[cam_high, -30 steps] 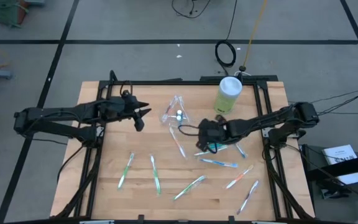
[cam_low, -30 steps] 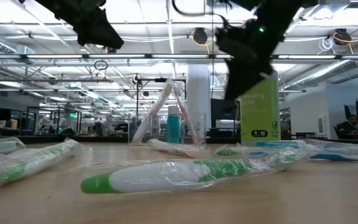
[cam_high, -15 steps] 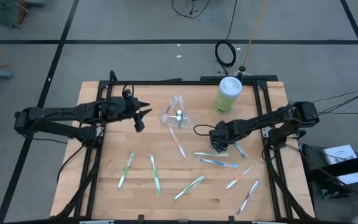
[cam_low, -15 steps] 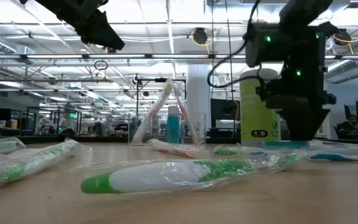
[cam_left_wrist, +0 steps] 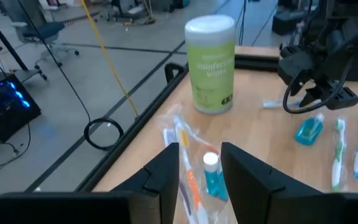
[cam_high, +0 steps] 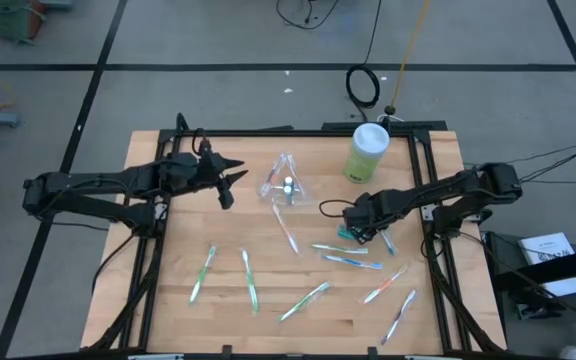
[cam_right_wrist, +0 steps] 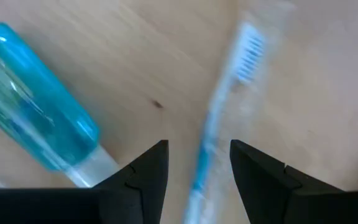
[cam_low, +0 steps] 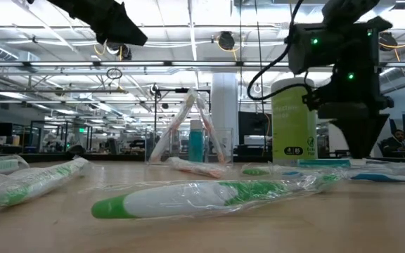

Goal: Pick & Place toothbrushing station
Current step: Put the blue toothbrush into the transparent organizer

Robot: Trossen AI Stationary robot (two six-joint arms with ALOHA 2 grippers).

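Observation:
A clear container point(cam_high: 283, 185) stands at the table's far middle and holds toothbrushes and a teal tube point(cam_left_wrist: 211, 177). My left gripper point(cam_high: 230, 183) hovers open to its left, high above the table and pointing across it. Several wrapped toothbrushes point(cam_high: 250, 280) lie scattered over the near half, a green one point(cam_low: 209, 197) nearest the low camera. My right gripper point(cam_high: 362, 227) points down, open, low over the table's right side. Its fingers stand on either side of a blue toothbrush point(cam_right_wrist: 207, 168), and a loose teal tube point(cam_right_wrist: 36, 130) lies beside it.
A green wipes canister point(cam_high: 368, 150) stands at the far right, just beyond my right arm. More toothbrushes point(cam_high: 400, 315) lie toward the near right corner. Black frame rails point(cam_high: 433, 265) run along the table's sides.
My right gripper has gone toward the table's right edge and down, tipping from a slant until it points down at the table. It has stayed open. My left gripper has turned a little in place.

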